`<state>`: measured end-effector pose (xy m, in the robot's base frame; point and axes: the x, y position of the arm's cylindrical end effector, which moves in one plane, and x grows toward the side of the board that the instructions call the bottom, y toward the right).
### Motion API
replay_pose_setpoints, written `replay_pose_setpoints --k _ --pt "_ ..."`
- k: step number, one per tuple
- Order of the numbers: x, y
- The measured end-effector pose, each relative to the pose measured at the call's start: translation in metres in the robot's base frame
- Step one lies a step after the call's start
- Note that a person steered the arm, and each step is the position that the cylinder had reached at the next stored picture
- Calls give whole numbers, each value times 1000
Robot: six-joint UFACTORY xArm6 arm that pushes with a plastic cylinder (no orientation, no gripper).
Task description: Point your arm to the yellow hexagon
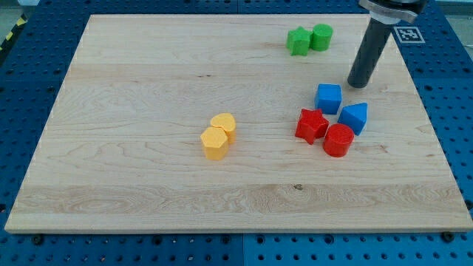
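I take the yellow hexagon [214, 143] as landmark. A second yellow block [224, 125] touches it on its upper right. My tip [358, 84] rests well to its upper right, just right of the blue cube [329, 97]. The red star [312, 125] lies to the hexagon's right.

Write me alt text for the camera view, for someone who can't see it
My tip rests near the wooden board's upper right, just right of a blue cube, far from the yellow hexagon at centre, which touches a second yellow block. A red star, red cylinder and another blue block cluster below the cube; two green blocks sit at the top.
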<state>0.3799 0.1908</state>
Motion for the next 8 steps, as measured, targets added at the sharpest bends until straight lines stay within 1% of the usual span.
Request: replay_pose_setpoints --k 1,3,4,5,6,7,8 --pt "4 -31" --pt "31 -38" --pt "24 -46" --pt "2 -101" --pt "3 -182" --pt "22 -264" --pt "66 -317"
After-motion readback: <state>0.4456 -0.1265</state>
